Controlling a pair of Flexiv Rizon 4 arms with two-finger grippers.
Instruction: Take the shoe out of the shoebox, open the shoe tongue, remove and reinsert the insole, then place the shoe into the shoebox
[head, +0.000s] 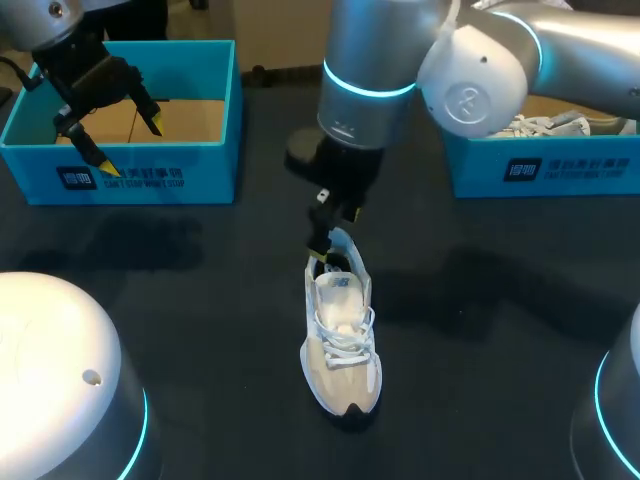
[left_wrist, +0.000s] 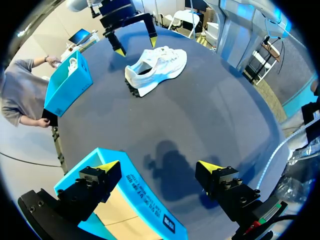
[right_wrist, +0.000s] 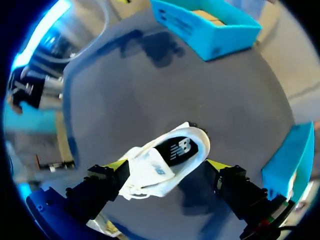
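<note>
A white sneaker (head: 342, 340) lies on the dark table at the centre, toe toward the near edge. My right gripper (head: 325, 240) hangs over its heel, open. In the right wrist view the heel of the sneaker (right_wrist: 165, 160) sits between the wide-spread fingers, and its black insole (right_wrist: 177, 150) shows inside. The left wrist view shows my right gripper (left_wrist: 136, 46) with both tips apart from the sneaker (left_wrist: 155, 67). My left gripper (head: 130, 143) is open and empty above the blue shoebox (head: 120, 178) at the far left; its fingers straddle the near wall of the shoebox (left_wrist: 145, 200).
A second blue box (head: 540, 165) stands at the far right with another white shoe (head: 545, 125) in it. The two round white arm bases (head: 60, 370) fill the near corners. Dark bare tabletop (head: 200, 300) surrounds the sneaker.
</note>
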